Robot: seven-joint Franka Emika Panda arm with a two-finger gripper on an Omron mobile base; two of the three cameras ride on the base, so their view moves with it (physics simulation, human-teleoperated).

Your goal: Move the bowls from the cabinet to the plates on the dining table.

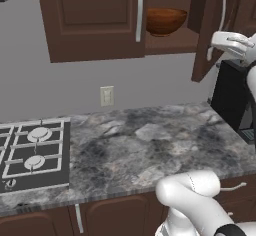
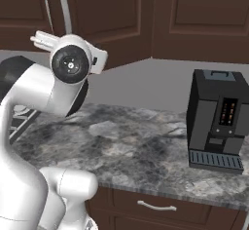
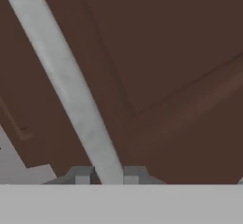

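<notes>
I have the fingers [image 3: 108, 175] clamped on the long silver bar handle [image 3: 71, 85] of the dark brown cabinet door [image 1: 206, 30] (to swing it wider, I judge). The glossy reddish-brown wooden bowl [image 1: 165, 20] sits on the inner shelf [image 1: 172, 44].

wooden bowl: glossy reddish-brown round wooden bowl [image 1: 165, 20], upright on the inner shelf of the cabinet, seen through the gap between the doors, well apart from the fingers.
cabinet: dark brown wooden wall cabinet [image 1: 95, 17]; right door [image 1: 206, 35] swung partly open, left door shut.
door handle: long vertical silver bar handle [image 3: 71, 88] on the open door, running between the two fingertips [image 3: 81, 175], which sit close on either side of it.
</notes>
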